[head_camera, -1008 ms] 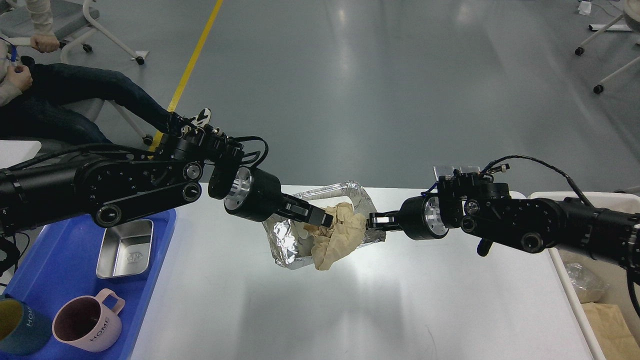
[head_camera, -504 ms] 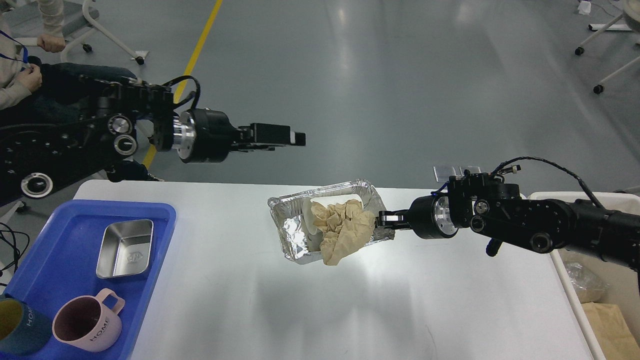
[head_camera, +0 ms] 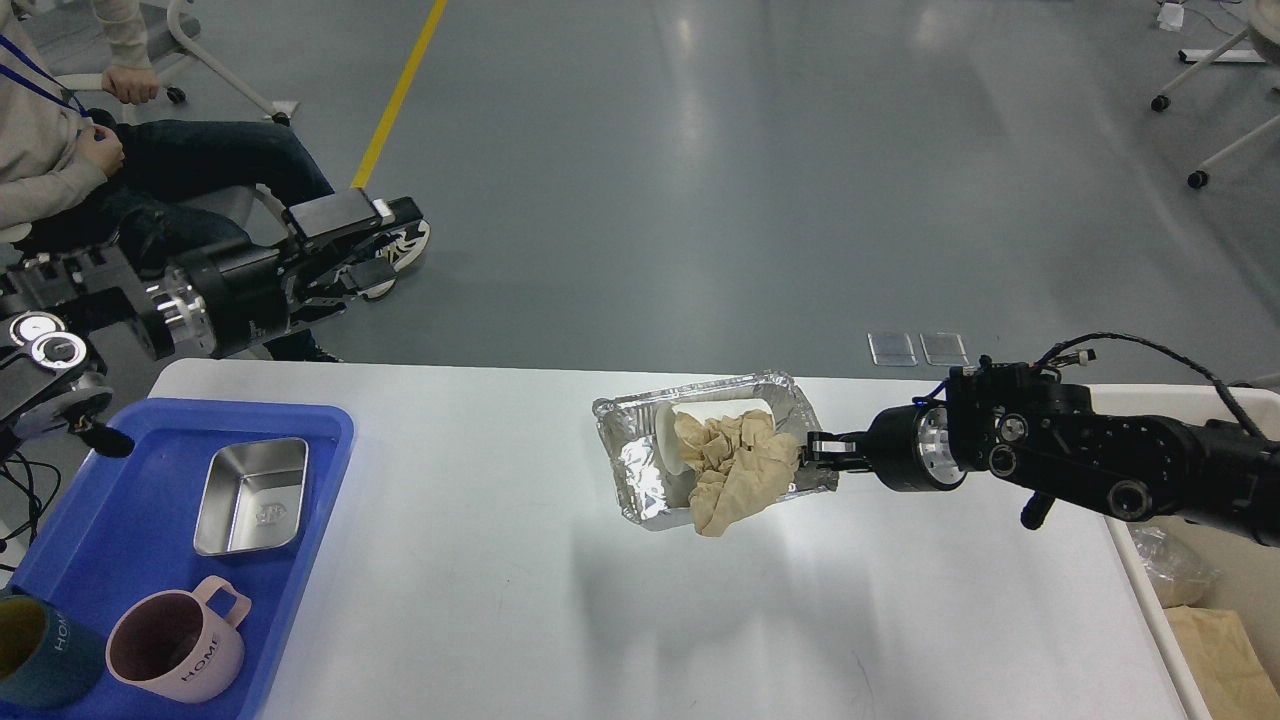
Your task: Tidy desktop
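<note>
The desktop (head_camera: pixel 500 600) is a wide white tabletop. Held in the air above its far middle part is a crumpled foil tray (head_camera: pixel 640 475) holding a wad of brown paper (head_camera: pixel 740 470) and a white cup (head_camera: pixel 668 440) lying on its side. My right gripper (head_camera: pixel 815 450) comes in from the right and is shut on the foil tray's right rim. My left gripper (head_camera: pixel 400 245) hangs beyond the table's far left corner, over the floor. It is open, with nothing between its fingers.
A blue tray (head_camera: pixel 120 560) at the left holds a steel dish (head_camera: pixel 250 495), a pink mug (head_camera: pixel 175 645) and a teal mug (head_camera: pixel 35 650). A cream bin (head_camera: pixel 1140 560) with a paper bag (head_camera: pixel 1220 650) stands at the right edge. A seated person (head_camera: pixel 60 150) is at far left.
My left gripper let go of the brown paper and drew back up and to the left, off the table. My right gripper carried the foil tray to the right.
</note>
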`<state>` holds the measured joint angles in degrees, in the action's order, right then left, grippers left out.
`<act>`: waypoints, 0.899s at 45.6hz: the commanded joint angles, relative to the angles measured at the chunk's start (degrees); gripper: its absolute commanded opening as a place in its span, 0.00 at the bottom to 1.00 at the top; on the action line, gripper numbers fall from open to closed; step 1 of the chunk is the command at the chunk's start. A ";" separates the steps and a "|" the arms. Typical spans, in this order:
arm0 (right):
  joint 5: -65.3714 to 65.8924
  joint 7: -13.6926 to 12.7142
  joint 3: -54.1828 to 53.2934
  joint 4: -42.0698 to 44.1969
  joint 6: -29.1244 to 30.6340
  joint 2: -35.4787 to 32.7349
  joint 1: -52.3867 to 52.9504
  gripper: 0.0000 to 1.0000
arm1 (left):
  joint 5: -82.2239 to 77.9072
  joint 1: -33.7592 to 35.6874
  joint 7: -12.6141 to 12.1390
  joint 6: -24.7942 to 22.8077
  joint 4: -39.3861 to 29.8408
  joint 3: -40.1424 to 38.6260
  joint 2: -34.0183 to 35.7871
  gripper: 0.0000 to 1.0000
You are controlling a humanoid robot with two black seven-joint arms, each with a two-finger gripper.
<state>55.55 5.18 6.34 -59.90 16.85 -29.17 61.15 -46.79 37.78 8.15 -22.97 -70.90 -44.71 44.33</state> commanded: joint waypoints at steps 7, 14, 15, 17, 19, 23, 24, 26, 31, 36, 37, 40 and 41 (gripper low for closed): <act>-1.59 0.00 -0.01 -0.31 0.03 -3.96 -0.85 0.00 | 9.61 -16.59 -0.33 0.65 -0.12 -18.48 -5.30 0.92; -3.51 0.00 -0.01 -0.31 -0.06 -7.12 -1.20 0.00 | 16.81 -22.30 0.28 1.88 0.32 -23.75 -8.81 0.92; -4.13 0.00 -0.01 -0.31 -0.15 -7.65 -1.38 0.00 | 17.96 -22.92 0.28 1.88 0.41 -24.37 -9.43 0.92; -5.18 0.00 -0.01 -0.39 -0.23 -8.70 -1.56 0.00 | 19.89 -24.33 0.28 1.88 0.67 -25.42 -10.66 0.93; -6.15 0.00 -0.01 -0.48 -0.24 -10.02 -1.64 0.00 | 21.48 -25.47 0.37 1.79 1.20 -26.57 -11.80 0.94; -6.95 0.00 -0.01 -0.57 -0.24 -12.65 -1.64 0.00 | 23.41 -26.35 0.37 1.79 2.43 -29.03 -14.26 0.95; -6.95 0.09 -0.01 -0.57 -0.24 -13.36 -1.73 0.00 | 23.68 -26.36 0.37 1.79 2.69 -29.64 -14.88 0.96; -7.04 0.09 -0.01 -0.66 -0.24 -14.68 -1.82 0.00 | 24.29 -26.44 0.37 1.88 3.31 -30.70 -15.84 0.96; -7.91 0.09 -0.54 -0.66 -0.24 -17.40 -2.43 0.00 | 26.66 -27.67 0.37 1.97 4.01 -33.25 -16.99 0.96; -10.72 0.00 -0.89 -0.48 -0.24 -19.69 -3.14 0.00 | 29.04 -29.60 0.37 1.97 4.01 -34.83 -17.43 0.96; -11.25 0.00 -0.89 -0.48 -0.24 -20.13 -3.23 0.00 | 29.39 -29.87 0.37 1.97 4.01 -35.01 -17.61 0.96; -13.09 0.00 -0.89 -0.22 -0.41 -21.97 -3.40 0.00 | 30.18 -30.92 0.46 1.88 4.45 -35.62 -17.87 0.96; -13.53 0.00 -0.89 -0.05 -0.50 -22.50 -3.40 0.00 | 30.27 -31.10 0.46 1.79 4.71 -35.89 -17.96 0.96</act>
<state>44.68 5.27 5.47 -60.48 16.60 -48.99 58.03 -17.78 8.17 8.56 -21.01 -66.85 -79.49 26.85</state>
